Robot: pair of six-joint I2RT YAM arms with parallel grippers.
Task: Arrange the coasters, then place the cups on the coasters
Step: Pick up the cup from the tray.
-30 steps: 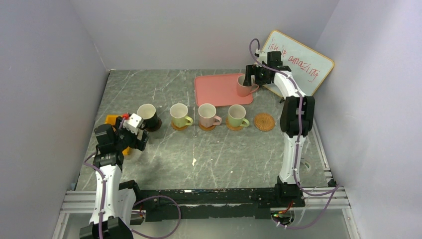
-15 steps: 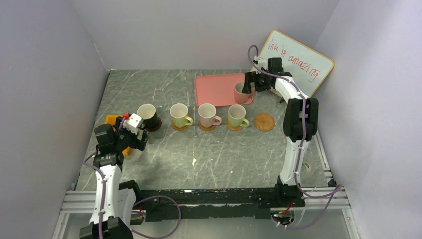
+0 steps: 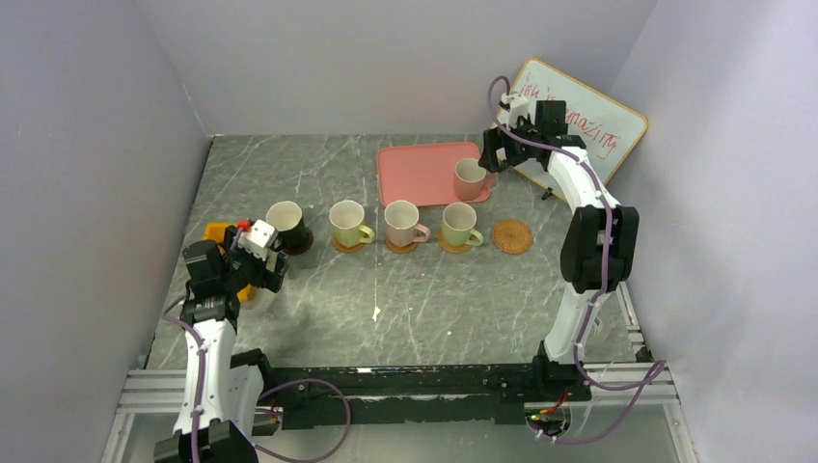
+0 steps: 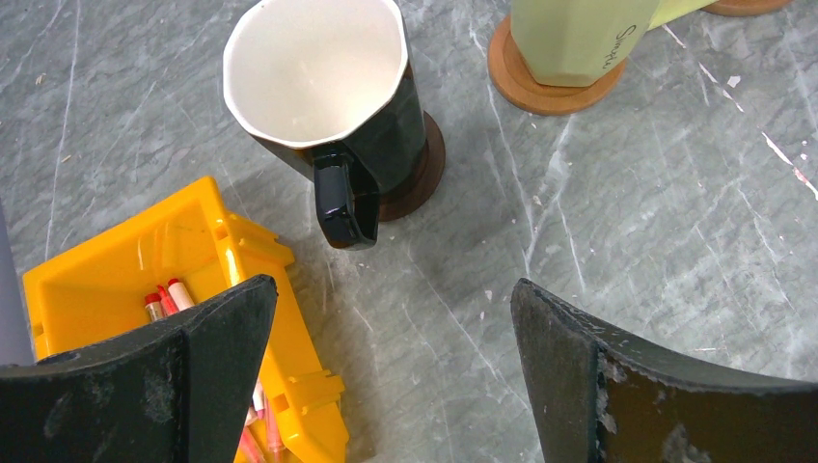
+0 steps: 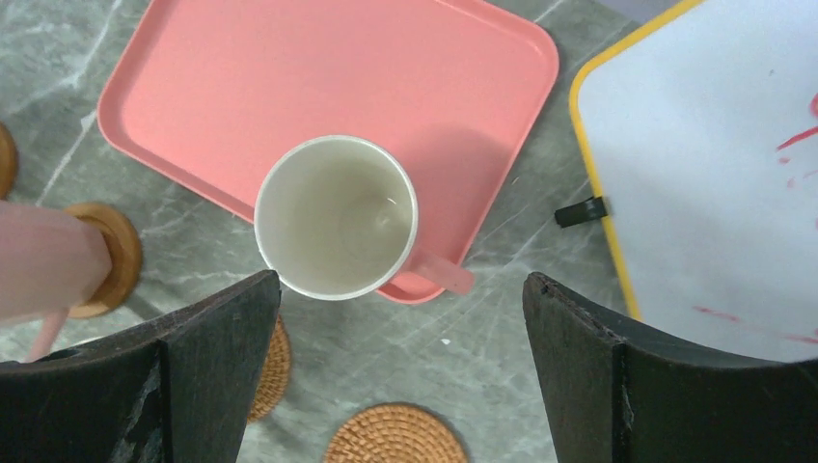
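Observation:
Four cups stand in a row on coasters: a dark brown cup (image 3: 286, 225) on a dark coaster (image 4: 424, 174), a pale green cup (image 3: 347, 224), a pink cup (image 3: 401, 224) and a second green cup (image 3: 460, 224). To their right lies a bare woven coaster (image 3: 512, 236). Another pink cup (image 5: 336, 217) stands upright on the near right corner of the pink tray (image 5: 289, 87). My right gripper (image 5: 400, 328) hovers open above it, touching nothing. My left gripper (image 4: 391, 318) is open and empty, just short of the dark brown cup's handle.
A yellow bin (image 4: 145, 280) holding small pens sits under my left finger. A whiteboard (image 3: 577, 121) with red writing leans at the back right, close behind my right arm. The grey walls close in on three sides.
My right gripper opened a little wider and drew back up and to the right, away from the pink cup, which stays on the tray corner. The left arm has not moved.

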